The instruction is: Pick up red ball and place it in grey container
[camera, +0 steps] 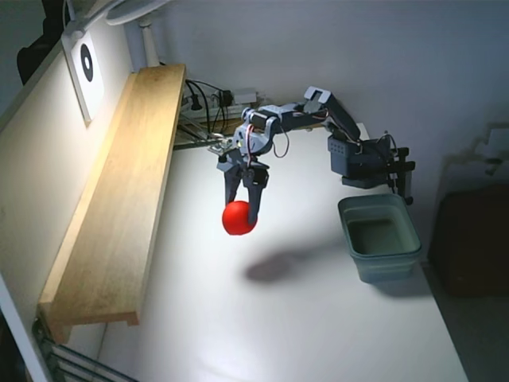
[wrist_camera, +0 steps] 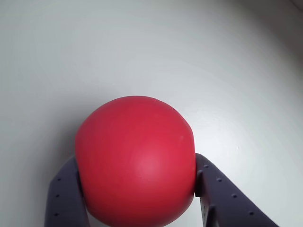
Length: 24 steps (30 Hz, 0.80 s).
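1. I am looking at the gripper first. Its two fingers are squeezing the red ball from both sides, so it is closed about as wide as the ball.
2. In the wrist view the red ball is filling the middle, with one dark finger touching its left side and the other touching its right side.
3. The ball is hanging in the air. In the fixed view I am seeing its dark shadow lying on the white table below it and a little toward the grey container.
4. The ball is well apart from the grey container, off to the container's left in the fixed view. The container is sitting open and looks empty, just in front of the arm's base.
5. A long wooden shelf is standing far to the container's left, past the ball.
6. I think the picking up is done and I am doing the carrying step now.
7. Next I need to swing the arm over until the ball is right above the container's mouth, then lower it a bit, and only then open the fingers. If I let go too soon, the ball may roll away on the table.
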Motion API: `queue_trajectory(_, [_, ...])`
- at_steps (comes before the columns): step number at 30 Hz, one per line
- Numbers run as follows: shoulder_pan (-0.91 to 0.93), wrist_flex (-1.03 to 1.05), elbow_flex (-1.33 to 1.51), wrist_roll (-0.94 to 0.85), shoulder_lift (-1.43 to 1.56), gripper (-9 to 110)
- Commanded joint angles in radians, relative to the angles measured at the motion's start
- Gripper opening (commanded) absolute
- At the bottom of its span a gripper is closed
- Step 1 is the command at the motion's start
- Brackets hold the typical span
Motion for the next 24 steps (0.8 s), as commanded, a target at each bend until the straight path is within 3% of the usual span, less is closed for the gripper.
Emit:
queue_trajectory(1, [-0.005, 0.022, -0.055, 0.002, 0.034, 23])
queue_trajectory(24, [0.0, 0.015, -0.055, 0.002, 0.027, 23])
